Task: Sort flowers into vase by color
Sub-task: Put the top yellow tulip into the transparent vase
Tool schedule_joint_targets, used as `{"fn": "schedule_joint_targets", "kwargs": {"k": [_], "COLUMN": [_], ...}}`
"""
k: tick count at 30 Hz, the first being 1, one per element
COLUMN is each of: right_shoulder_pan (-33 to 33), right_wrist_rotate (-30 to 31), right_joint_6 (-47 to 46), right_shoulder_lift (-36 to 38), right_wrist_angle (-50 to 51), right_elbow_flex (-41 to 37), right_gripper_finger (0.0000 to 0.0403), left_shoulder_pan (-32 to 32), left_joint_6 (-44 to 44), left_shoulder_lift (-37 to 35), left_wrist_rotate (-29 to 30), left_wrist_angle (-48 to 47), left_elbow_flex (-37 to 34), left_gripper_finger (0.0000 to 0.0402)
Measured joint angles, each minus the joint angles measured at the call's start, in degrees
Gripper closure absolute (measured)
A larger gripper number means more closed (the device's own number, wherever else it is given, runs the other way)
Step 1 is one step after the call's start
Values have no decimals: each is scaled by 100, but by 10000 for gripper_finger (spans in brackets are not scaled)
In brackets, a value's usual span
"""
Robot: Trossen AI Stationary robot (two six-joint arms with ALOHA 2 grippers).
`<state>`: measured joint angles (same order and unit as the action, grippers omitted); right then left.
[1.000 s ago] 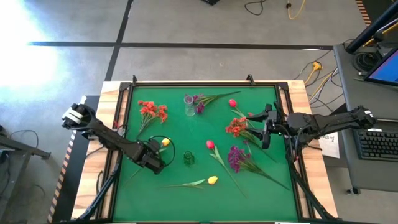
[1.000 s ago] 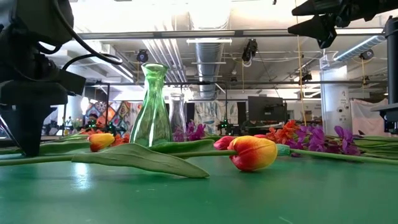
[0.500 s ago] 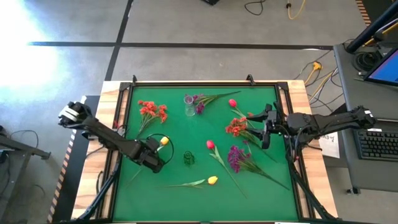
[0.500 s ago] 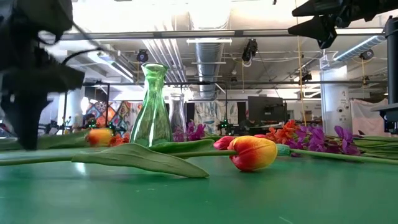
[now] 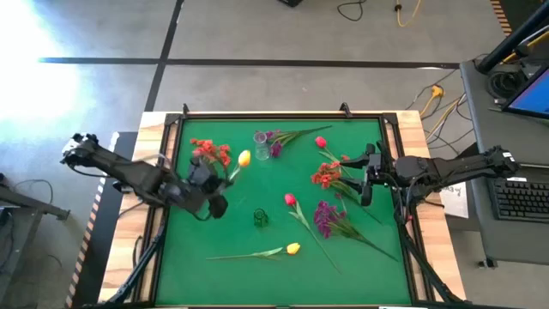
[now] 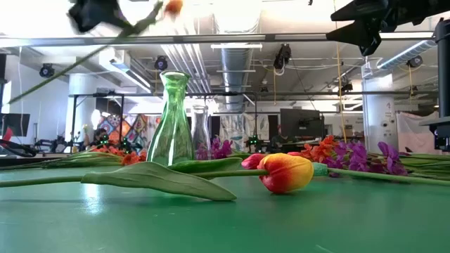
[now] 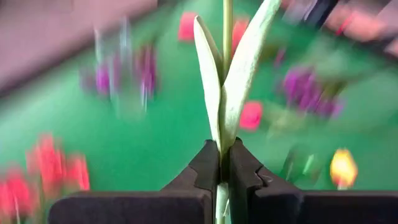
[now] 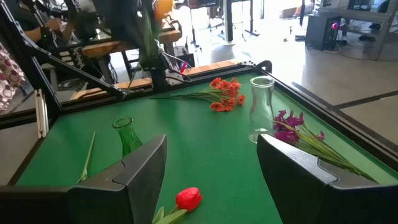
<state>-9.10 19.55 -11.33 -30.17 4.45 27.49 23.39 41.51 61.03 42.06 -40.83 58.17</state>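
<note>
My left gripper (image 5: 221,182) is raised above the table's left half, shut on a yellow tulip (image 5: 244,158), which also shows at the low view's top (image 6: 171,6). The clear vase (image 5: 261,144) stands near the far edge with a purple spray (image 5: 274,142) beside it. My right gripper (image 5: 364,176) hangs open above the right side, over an orange-red spray (image 5: 326,176). Lying on the mat are another orange-red spray (image 5: 210,153), two pink-red tulips (image 5: 290,199) (image 5: 320,142), a purple spray (image 5: 326,215) and a second yellow tulip (image 5: 292,249). My left gripper pinches the yellow tulip's stem between its two fingers, just where the two long leaves (image 7: 222,146) spring from it. The fingers lie across the stem and come from the table's left, slanting downward. The tulip is lifted clear and tilted, bloom highest, its bare stem end (image 6: 28,90) trailing lower.
A green glass vase (image 5: 260,218) stands mid-table, just right of my left gripper. A raised frame (image 5: 274,116) edges the green mat. Bare mat lies at the near left corner (image 5: 197,275).
My left gripper has risen well above the table and drifted toward the far edge, tipping from pointing steeply down to a clear downward slant. The yellow tulip, which lay on the mat, has gone up with it and now hangs clear, its bloom swung toward the far edge.
</note>
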Motion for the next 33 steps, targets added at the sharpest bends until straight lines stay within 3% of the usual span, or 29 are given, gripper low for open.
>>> {"fn": "schedule_joint_targets", "kwargs": {"k": [3, 7, 11, 16, 24, 29, 33], "right_shoulder_pan": [0, 0, 0, 0, 0, 0, 0], "right_wrist_rotate": [0, 0, 0, 2, 412, 756, 757], "right_joint_6": [0, 33, 71, 127, 59, -71, -76], "right_shoulder_lift": [0, 0, 0, 0, 0, 0, 0], "right_wrist_angle": [2, 3, 0, 0, 2, 0, -2], "right_elbow_flex": [-1, -19, -35, -37, -39, -39, -39], "right_gripper_finger": [161, 161, 161, 161, 161, 161, 161], "left_shoulder_pan": [-256, -756, -1529, -2843, -4764, -5248, -5425], "left_joint_6": [-2003, -4560, -5743, -5801, -4511, -4180, -3943], "left_shoulder_lift": [-239, -405, -430, -273, -75, 217, 526], "left_wrist_rotate": [-194, -1658, -2488, -3412, -4871, -5018, -5014], "left_wrist_angle": [1399, 3486, 4358, 5704, 8101, 9281, 9500], "left_elbow_flex": [265, 292, 152, -443, -1741, -2330, -2458], "left_gripper_finger": [402, 402, 402, 402, 401, 401, 401]}}
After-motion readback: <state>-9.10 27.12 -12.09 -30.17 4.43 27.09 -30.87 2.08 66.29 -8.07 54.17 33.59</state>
